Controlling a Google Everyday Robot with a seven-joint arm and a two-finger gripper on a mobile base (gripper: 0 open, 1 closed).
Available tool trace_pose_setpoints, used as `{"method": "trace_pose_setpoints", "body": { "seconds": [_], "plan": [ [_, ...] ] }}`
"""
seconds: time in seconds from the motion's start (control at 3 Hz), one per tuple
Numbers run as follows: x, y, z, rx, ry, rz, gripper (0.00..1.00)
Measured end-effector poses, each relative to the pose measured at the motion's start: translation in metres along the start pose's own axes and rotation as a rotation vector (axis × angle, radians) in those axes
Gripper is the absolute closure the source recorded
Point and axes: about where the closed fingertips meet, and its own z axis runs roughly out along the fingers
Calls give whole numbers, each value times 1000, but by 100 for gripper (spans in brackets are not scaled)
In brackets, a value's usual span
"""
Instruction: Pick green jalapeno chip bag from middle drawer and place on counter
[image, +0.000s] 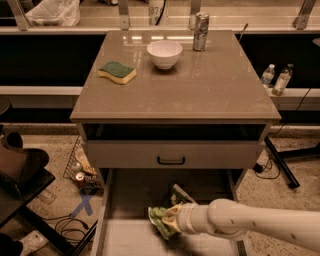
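Observation:
The green jalapeno chip bag (159, 220) is held crumpled just above the pale floor of the open middle drawer (125, 239), low in the view. My gripper (172, 218) comes in from the right on a pale arm, and its tip is right at the bag's right side and gripping it. The arm hides part of the bag. The counter (200, 87) is the glossy grey-brown top above the drawers.
On the counter stand a white bowl (164, 53), a green-and-yellow sponge (117, 72) and a metal can (200, 31). A closed drawer front with a black handle (171, 160) overhangs the open drawer. Clutter and cables lie on the floor at left, and bottles (276, 79) stand at right.

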Motion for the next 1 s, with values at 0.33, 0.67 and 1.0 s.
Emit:
{"method": "trace_pose_setpoints", "body": {
  "seconds": [0.33,0.67,1.0],
  "plan": [
    [-31,0,-61,1,-77,8,100],
    [-52,-12,-161,34,-153,58,100],
    [-59,-18,-211,6,-192,99,100]
  ]
}}
